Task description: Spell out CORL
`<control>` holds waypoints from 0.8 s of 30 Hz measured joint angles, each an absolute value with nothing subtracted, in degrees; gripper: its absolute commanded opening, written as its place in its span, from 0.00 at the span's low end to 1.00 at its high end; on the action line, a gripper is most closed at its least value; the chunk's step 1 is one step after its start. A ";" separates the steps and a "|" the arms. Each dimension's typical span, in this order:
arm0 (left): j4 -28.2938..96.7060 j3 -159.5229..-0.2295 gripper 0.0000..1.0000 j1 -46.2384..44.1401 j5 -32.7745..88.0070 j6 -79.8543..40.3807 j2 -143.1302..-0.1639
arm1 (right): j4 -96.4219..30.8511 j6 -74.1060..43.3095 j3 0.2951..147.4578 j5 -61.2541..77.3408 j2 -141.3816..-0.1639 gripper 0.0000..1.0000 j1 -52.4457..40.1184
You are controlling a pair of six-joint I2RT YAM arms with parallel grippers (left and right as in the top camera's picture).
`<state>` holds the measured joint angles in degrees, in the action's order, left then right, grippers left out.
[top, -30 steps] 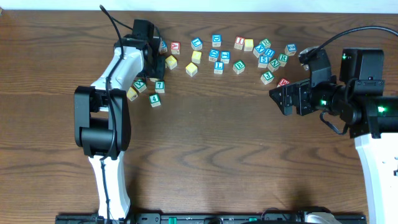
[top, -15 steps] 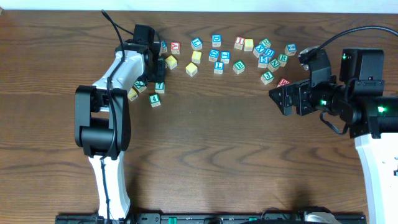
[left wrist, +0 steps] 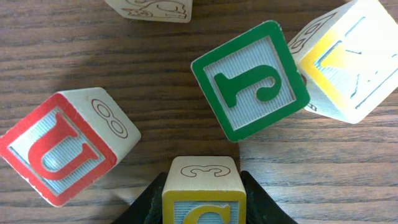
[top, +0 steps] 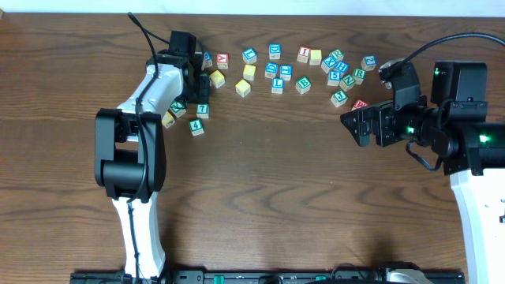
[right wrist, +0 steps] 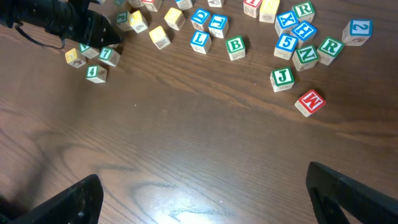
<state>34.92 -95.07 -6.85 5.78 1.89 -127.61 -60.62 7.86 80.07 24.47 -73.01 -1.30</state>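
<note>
Soft, even overhead light fills all three views, showing the grain of the table (top: 276, 181), with a faint pale sheen toward 6 o'clock in the right wrist view. The left wrist view is sharp: a short soft shadow lies at 5 o'clock of the red U cube (left wrist: 59, 149), and the yellow-lettered cube (left wrist: 202, 186) is cropped at 6 o'clock. Overhead, small letters blur slightly

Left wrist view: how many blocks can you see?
5: yellow C block between the fingers, red U block left, green J block centre, yellow-faced block right, partial block at top edge.
</note>
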 measured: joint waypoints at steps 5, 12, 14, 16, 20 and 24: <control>35.81 -95.07 0.25 -6.85 5.78 0.99 -126.26 | -60.60 7.86 80.07 24.47 -73.01 0.99 -1.30; 40.42 -95.07 0.24 -7.03 5.78 -2.83 -117.23 | -60.62 7.86 80.07 24.47 -73.01 0.99 -1.30; 43.35 -95.07 0.23 -7.42 5.74 -3.46 -114.32 | -60.62 7.86 80.07 24.47 -73.01 0.99 -1.30; 46.96 -95.07 0.22 -8.32 5.63 -4.45 -112.07 | -60.64 7.86 80.09 24.47 -73.01 0.99 -1.30; 52.97 -95.07 0.22 -12.14 5.61 -6.72 -110.48 | -60.64 7.86 80.09 24.45 -73.01 0.99 -1.30; 53.80 -93.91 0.22 -16.69 5.65 -9.47 -110.69 | -60.71 7.86 80.09 24.45 -73.01 0.99 -1.30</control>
<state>53.80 -93.91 -16.69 5.65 -9.47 -110.69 -60.71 7.86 80.09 24.45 -73.01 -1.30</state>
